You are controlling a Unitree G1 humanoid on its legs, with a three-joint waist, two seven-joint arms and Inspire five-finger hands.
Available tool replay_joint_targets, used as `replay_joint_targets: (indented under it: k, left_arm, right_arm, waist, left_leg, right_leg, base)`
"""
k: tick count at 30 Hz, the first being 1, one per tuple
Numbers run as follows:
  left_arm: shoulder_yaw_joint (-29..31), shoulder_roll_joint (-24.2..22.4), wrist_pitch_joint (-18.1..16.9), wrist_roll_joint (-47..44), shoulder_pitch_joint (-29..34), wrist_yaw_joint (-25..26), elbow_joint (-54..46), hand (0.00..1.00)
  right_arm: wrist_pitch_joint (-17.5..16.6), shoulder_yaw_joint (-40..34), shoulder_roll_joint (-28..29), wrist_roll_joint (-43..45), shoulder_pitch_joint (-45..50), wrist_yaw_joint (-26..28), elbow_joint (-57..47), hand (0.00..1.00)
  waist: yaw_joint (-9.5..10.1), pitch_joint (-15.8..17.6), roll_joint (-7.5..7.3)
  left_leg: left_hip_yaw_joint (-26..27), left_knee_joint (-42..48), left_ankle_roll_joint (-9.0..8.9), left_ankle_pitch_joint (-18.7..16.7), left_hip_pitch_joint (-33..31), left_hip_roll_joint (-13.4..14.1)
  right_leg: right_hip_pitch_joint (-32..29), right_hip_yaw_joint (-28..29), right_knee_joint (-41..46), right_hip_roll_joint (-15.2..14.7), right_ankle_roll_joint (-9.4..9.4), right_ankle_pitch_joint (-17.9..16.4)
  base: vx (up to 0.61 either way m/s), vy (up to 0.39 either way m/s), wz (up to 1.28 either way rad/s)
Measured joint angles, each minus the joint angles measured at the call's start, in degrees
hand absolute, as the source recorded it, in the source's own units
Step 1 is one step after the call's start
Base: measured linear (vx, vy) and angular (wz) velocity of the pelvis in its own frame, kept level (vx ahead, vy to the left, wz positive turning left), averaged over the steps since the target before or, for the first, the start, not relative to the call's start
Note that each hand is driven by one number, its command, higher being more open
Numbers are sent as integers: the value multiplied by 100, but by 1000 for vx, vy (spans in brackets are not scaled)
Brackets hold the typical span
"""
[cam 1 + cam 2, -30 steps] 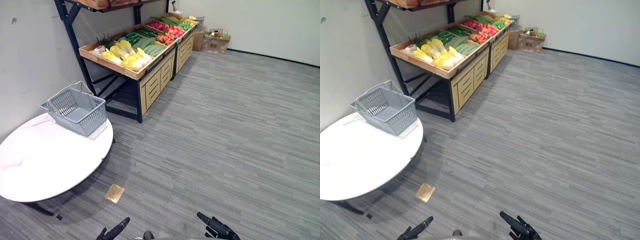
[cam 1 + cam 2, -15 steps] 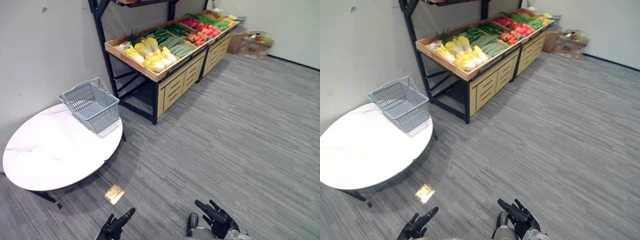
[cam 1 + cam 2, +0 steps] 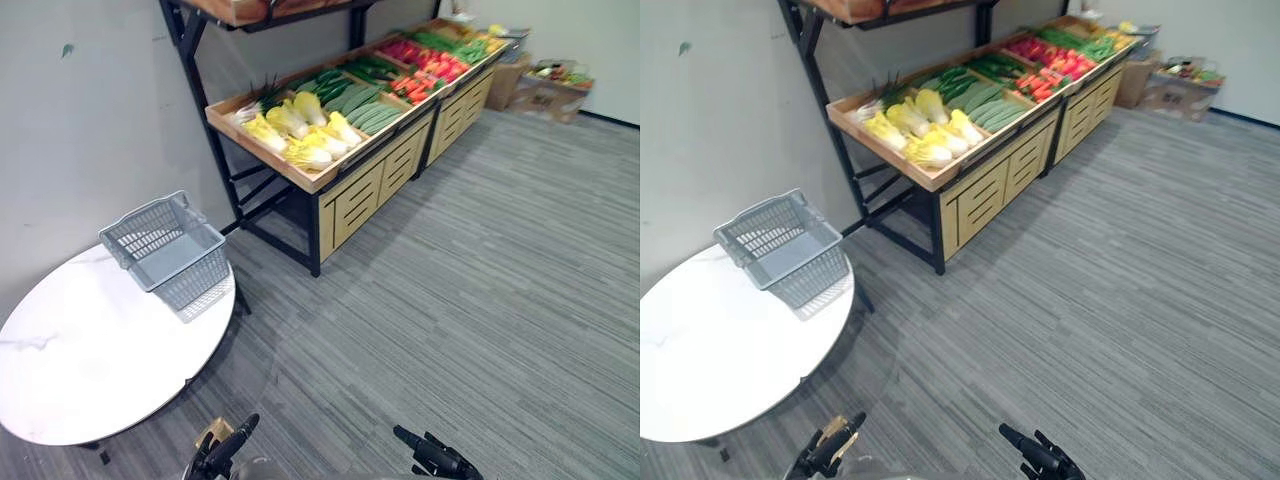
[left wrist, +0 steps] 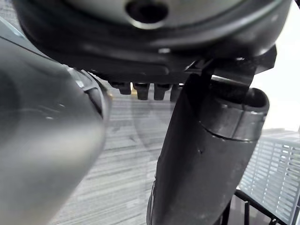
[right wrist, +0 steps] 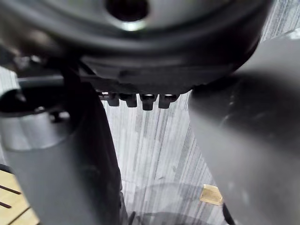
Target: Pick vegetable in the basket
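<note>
A grey plastic basket (image 3: 190, 278) stands empty at the far edge of a round white table (image 3: 90, 360) on the left. Beyond it a wooden produce stand (image 3: 340, 185) holds pale yellow cabbages (image 3: 300, 130), green cucumbers (image 3: 365, 105) and red peppers (image 3: 415, 80) in a row of crates. My left hand (image 3: 228, 455) and right hand (image 3: 432, 459) sit low at the bottom edge, over the floor and far from both basket and stand. Both hands have straight fingers and hold nothing.
A black metal frame with an upper shelf (image 3: 250, 10) rises over the stand. Cardboard boxes (image 3: 545, 85) sit against the far wall. A small tan piece (image 3: 208, 435) lies on the floor by my left hand. Grey plank floor (image 3: 500, 280) stretches to the right.
The whole picture has shifted, so the camera has moved; the stand now looks nearer and more central. Both hands stay low and open, holding nothing.
</note>
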Motion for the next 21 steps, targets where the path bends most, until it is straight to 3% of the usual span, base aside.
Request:
replay_joint_targets:
  k: [1,2,5,8,12,14,16,17,19,20,21]
  left_arm:
    - [-43,-75,31,4,105,-43,-2,100]
    - [-67,146,53,87,9,-58,102,100]
    - [-69,256,13,286,-56,-36,179,100]
    - [-270,245,37,459,-63,-24,282,100]
    - [-286,101,125,565,-169,-16,287,100]
    - [-291,135,126,604,-218,-17,287,100]
    - [-467,262,104,536,-245,5,264,100]
    - [-518,267,104,535,-255,20,271,100]
    - [-677,279,104,460,-262,76,279,100]
    - [-713,295,107,450,-266,93,280,100]
    - [-767,290,115,448,-272,102,282,100]
  right_arm:
    - [-26,2,-119,3,46,1,-10,100]
    - [-59,72,106,56,13,-76,88,100]
    - [-108,105,249,222,-84,-48,122,100]
    - [-243,110,236,406,-57,-33,114,100]
    - [-310,59,167,536,-60,-95,46,100]
    - [-295,-12,234,681,-26,-124,32,100]
    - [-290,-156,331,673,138,-116,37,100]
    - [-290,-167,309,672,152,-116,47,100]
    - [-379,-258,257,685,100,-83,105,100]
    - [-390,-321,244,695,90,-72,108,100]
    - [-424,-381,269,723,87,-56,101,100]
  waist:
    - [32,-88,210]
    - [-29,-150,-102]
    - [-13,-166,-299]
    - [-62,-202,-199]
    - [-105,-133,-38]
    - [-106,-100,-146]
    - [-114,-150,-398]
    - [-116,-147,-385]
    - [-131,-92,-235]
    - [-163,-76,-226]
    - [-236,-42,-195]
  left_leg:
    - [-59,-1059,394,1249,-92,-173]
    - [-146,-1313,822,1251,-41,-465]
    - [-235,-1814,738,1352,216,-752]
    - [-284,-2591,669,1509,782,-1161]
    - [-308,-2709,658,1547,838,-1291]
    - [-332,-2702,670,1493,851,-1390]
    - [-216,-2671,709,1282,887,-1585]
    - [-265,-2671,710,1278,897,-1586]
    - [-651,-2669,748,1136,1051,-1517]
    - [-803,-2669,800,1083,1106,-1443]
    - [-1042,-2667,824,1018,1169,-1379]
  right_leg:
    - [4,52,164,195,267,-172]
    - [-25,290,209,37,282,-550]
    - [-163,557,101,78,226,-577]
    - [3,534,65,-59,336,-799]
    - [116,347,-35,-149,430,-855]
    - [239,157,-133,-224,524,-858]
    - [403,-191,-134,-414,850,-855]
    - [357,-254,58,-411,887,-848]
    - [-137,-280,1597,-521,1080,-617]
    - [-325,-183,2129,-552,1025,-492]
    - [-550,-7,2658,-541,869,-581]
  base:
    - [535,302,67]
    - [428,220,62]
    - [169,73,40]
    - [32,28,22]
    - [2,-15,15]
    - [77,-62,34]
    - [128,-57,57]
    - [163,7,58]
    - [211,85,63]
    - [225,86,83]
    - [192,30,95]
